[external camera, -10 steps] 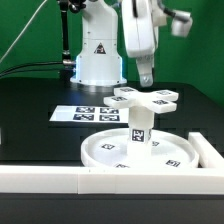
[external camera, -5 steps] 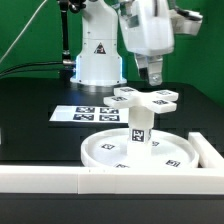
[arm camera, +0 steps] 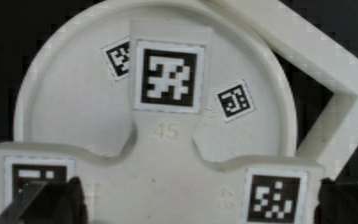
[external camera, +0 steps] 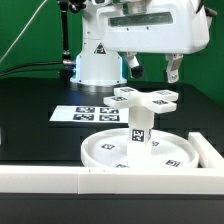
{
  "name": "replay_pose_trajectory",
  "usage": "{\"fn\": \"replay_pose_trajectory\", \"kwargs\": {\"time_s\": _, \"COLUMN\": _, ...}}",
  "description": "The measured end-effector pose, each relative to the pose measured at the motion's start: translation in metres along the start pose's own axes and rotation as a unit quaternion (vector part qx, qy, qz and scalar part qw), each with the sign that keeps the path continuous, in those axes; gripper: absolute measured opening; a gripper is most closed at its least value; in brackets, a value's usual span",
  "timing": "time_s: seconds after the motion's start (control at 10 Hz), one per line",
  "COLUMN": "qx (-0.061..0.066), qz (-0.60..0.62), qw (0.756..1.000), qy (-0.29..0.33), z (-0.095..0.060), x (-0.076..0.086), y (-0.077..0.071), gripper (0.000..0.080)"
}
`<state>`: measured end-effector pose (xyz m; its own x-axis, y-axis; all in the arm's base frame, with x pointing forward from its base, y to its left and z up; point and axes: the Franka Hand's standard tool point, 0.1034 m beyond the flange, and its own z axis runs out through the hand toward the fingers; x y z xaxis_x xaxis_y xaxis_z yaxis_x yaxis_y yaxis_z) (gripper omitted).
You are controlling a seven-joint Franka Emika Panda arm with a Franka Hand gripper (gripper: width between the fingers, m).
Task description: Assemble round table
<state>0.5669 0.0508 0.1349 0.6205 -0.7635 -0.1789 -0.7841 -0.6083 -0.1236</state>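
Observation:
The large round disc (external camera: 105, 152) lies flat on the black table by the front wall. The short post (external camera: 139, 126) stands upright at its middle. The cross-shaped piece (external camera: 148, 97) sits flat on top of the post. My gripper (external camera: 152, 69) hangs open and empty just above and behind the cross, its fingers spread wide on either side. In the wrist view the gripper (arm camera: 201, 205) looks down on the cross (arm camera: 176, 170), with the disc (arm camera: 69, 90) beneath it and one dark fingertip (arm camera: 48, 200) at each side.
The marker board (external camera: 82, 112) lies on the table toward the exterior view's left, behind the disc. A long white wall (external camera: 50, 180) runs along the front and turns at the exterior view's right (external camera: 208, 150). The arm's base (external camera: 98, 62) stands at the back.
My wrist has turned about its vertical axis, so the hand now faces the exterior camera broadside with both fingers showing apart. The table parts have not moved.

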Motion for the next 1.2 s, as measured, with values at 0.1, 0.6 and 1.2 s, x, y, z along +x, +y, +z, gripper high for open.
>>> {"fn": "replay_pose_trajectory", "kwargs": {"time_s": 0.1, "qx": 0.000, "qz": -0.038, "qw": 0.999, "qy": 0.000, "z": -0.0001, "x": 0.0004, "y": 0.0003, "gripper": 0.0649}}
{"fn": "replay_pose_trajectory", "kwargs": {"time_s": 0.6, "qx": -0.063, "qz": -0.345, "qw": 0.936, "qy": 0.015, "z": -0.0030, "x": 0.0000, "y": -0.0039, "gripper": 0.0649}}
{"fn": "replay_pose_trajectory", "kwargs": {"time_s": 1.2, "qx": -0.075, "qz": -0.521, "qw": 0.850, "qy": 0.006, "z": -0.0022, "x": 0.0017, "y": -0.0027, "gripper": 0.0649}}
